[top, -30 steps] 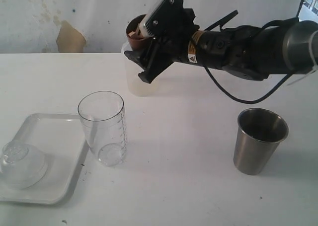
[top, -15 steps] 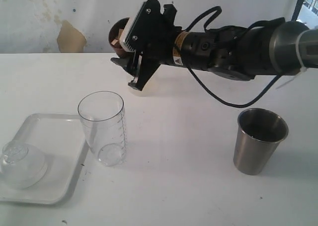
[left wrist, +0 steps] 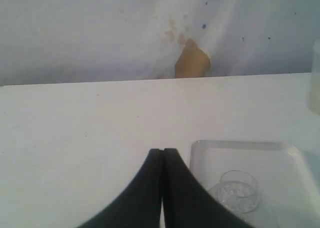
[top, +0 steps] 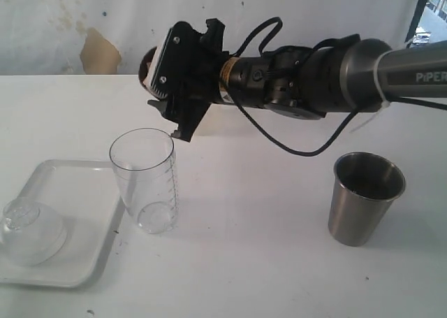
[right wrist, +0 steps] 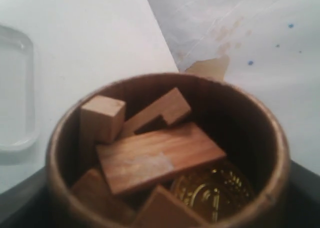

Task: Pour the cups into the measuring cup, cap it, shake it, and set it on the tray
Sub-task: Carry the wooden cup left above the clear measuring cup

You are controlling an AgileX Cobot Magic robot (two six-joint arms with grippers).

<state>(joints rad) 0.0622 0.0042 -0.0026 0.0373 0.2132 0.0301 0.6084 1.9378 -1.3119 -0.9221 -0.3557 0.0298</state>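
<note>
While held in air above counter [top: 265,262], wooden cup [top: 147,68] pinched in right fingers [top: 183,119], up and just behind measuring cup [top: 144,179], mostly hidden by fingers in exterior view. Inside wooden cup: wood blocks [right wrist: 155,160], gold coin [right wrist: 215,190]. Measuring cup upright, just beside tray [top: 77,192]; clear lid [top: 29,230] on tray. Steel cup [top: 364,198] upright, well apart. Left fingers [left wrist: 145,198] pressed together, holding nothing, near tray
</note>
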